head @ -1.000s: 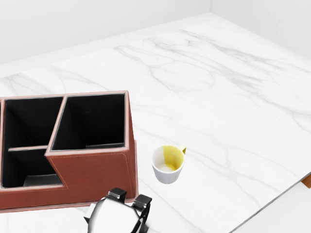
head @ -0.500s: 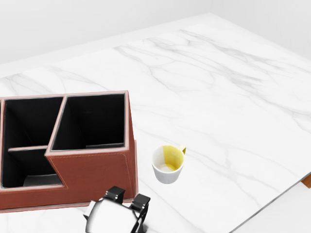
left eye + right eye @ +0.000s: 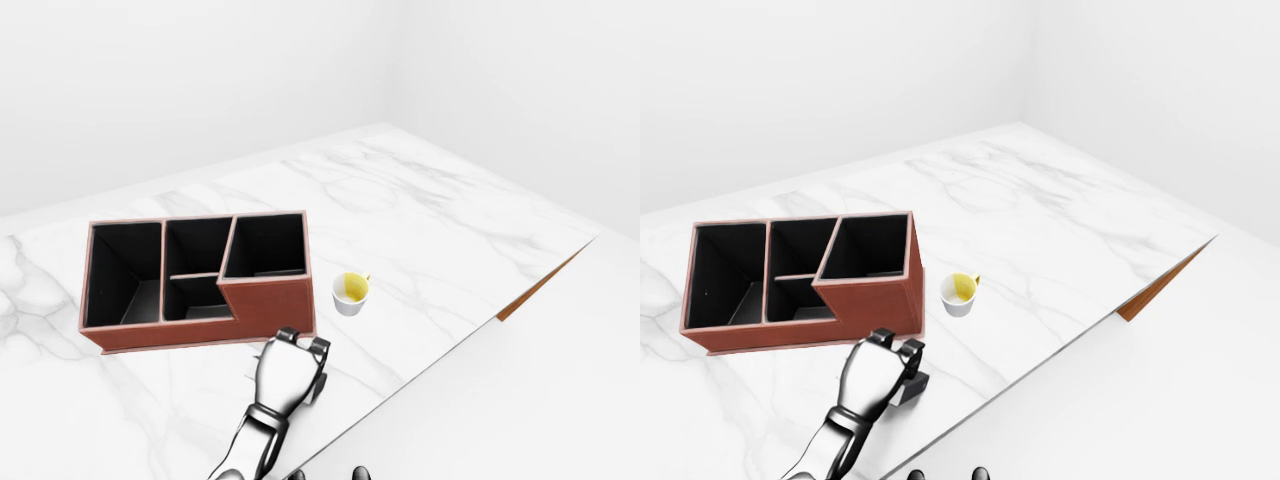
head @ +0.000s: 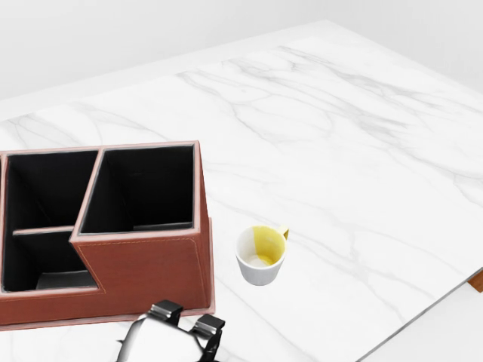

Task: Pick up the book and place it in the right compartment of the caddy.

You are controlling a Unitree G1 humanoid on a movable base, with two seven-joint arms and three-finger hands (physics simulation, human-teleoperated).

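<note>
There is one robot hand (image 3: pixel 878 368), one caddy, one cup and one bench.

The robot hand is nearest. It is the left one, white with black parts, and its arm comes up from the bottom of the eye views. It hangs low over the bench (image 3: pixel 430 220), just below the caddy in the picture. Its dark fingers (image 3: pixel 318 347) bend down at the tip. I cannot tell how far open it is, or if it has hold of anything.

A small dark thing (image 3: pixel 908 388) peeks out from under the robot hand, on its right side. It may be the book, but the hand hides most of it, so I cannot be sure. No book shows anywhere else.

Next comes the caddy (image 3: pixel 265 305). It is brown outside and black inside. It has four holes: one long one on the left, two small ones in the middle and one on the right. The right hole (image 3: pixel 262 245) is dark, and nothing can be made out in it.

Just to the right of the caddy stands the cup (image 3: pixel 350 293), white outside and yellow inside. It is apart from the caddy.

The white marble bench runs on far past them. In the head view the robot hand is cut off at the bottom edge.
</note>
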